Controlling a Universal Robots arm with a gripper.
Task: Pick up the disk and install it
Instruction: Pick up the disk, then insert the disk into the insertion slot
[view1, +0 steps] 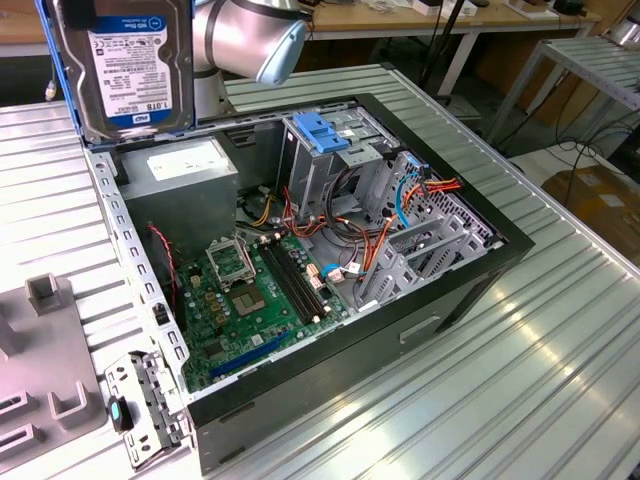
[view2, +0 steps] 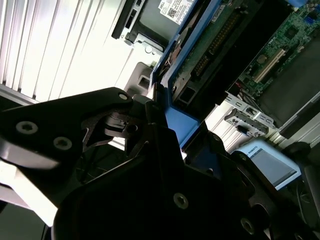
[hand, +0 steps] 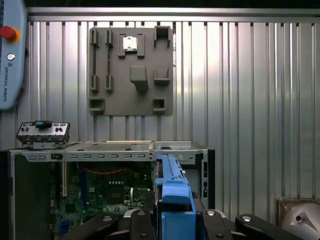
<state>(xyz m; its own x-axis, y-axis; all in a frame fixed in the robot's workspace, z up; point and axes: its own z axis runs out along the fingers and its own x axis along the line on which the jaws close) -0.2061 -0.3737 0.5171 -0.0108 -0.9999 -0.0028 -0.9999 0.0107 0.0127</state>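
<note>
My pincer (hand: 175, 219) is clenched on the disk (view1: 125, 62), with its blue rail pinched between my black fingers (view2: 150, 120) in both wrist views. In the exterior view the disk is held high, label side toward the camera, over the open computer case (view1: 330, 355) (motherboard (view1: 250, 295) exposed) at the exterior view's left. The case sits on the ribbed metal desk (view1: 520, 380).

Disk (view1: 125, 70) above case (view1: 300, 390), seemingly over power supply (view1: 190, 172); case on table (view1: 540, 350).
</note>
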